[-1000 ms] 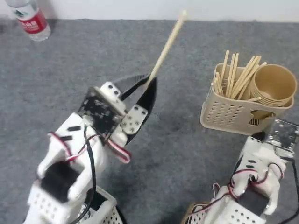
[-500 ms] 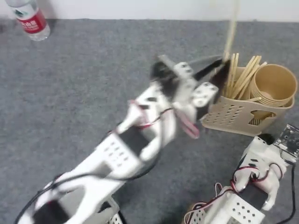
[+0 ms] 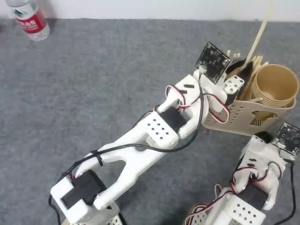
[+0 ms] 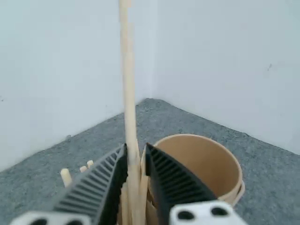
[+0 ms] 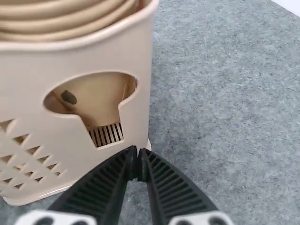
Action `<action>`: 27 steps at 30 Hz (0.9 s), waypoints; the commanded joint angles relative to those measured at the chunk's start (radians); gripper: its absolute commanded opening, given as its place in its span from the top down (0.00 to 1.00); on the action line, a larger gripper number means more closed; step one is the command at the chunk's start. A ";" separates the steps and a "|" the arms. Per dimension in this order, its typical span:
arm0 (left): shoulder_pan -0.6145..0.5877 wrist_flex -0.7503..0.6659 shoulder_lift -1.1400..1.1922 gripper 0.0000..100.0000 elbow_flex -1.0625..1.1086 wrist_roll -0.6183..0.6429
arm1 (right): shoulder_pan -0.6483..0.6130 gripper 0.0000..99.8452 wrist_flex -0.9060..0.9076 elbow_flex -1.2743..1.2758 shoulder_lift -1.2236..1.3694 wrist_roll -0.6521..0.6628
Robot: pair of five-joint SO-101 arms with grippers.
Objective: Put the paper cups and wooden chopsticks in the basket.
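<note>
The left arm lies stretched across the grey felt-covered counter [image 3: 93,93], and its gripper [image 4: 136,161] is over the beige slotted plastic basket [image 3: 225,117] at the far right. Its black ribbed fingers [image 4: 101,183] are clamped on a single pale wooden chopstick [image 4: 127,84]. This chopstick stands nearly upright, its lower part pointing down toward the other wooden chopsticks [image 4: 65,177] in the basket's left part. Its upper end rises well above the rim.

A stack of tan paper cups [image 3: 276,84] sits in the basket's right part, just beside the held chopstick.

The right arm's gripper [image 5: 137,164] sits low at the basket's near side. Its fingers are pressed together tip to tip at the foot of the basket wall, below a keyhole-shaped cutout.

A clear plastic water bottle with a red label [image 3: 29,18] stands at the far left corner, well apart from the basket.
</note>
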 commanded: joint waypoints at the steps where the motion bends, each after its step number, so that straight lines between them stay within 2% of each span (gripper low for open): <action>1: 0.002 0.083 -0.014 0.90 -0.059 0.009 | -0.008 0.99 -0.018 -0.003 0.025 -0.002; 7: -0.026 0.189 -0.080 0.90 -0.051 0.005 | -0.010 0.99 -0.018 -0.003 0.025 -0.002; 12: -0.144 0.454 -0.203 0.89 -0.059 0.003 | -0.010 0.99 -0.016 -0.003 0.025 -0.002; 16: -0.282 0.542 -0.356 0.88 -0.059 0.003 | -0.019 0.99 -0.016 -0.003 0.025 -0.002; 18: -0.322 0.631 -0.431 0.85 -0.061 0.003 | -0.035 0.99 -0.013 -0.003 0.025 0.012; 22: -0.293 0.911 -0.479 0.82 -0.128 0.009 | -0.059 0.99 0.002 -0.003 0.025 0.052; 27: -0.267 1.077 -0.285 0.81 -0.380 0.026 | -0.061 0.99 0.005 -0.003 0.025 0.054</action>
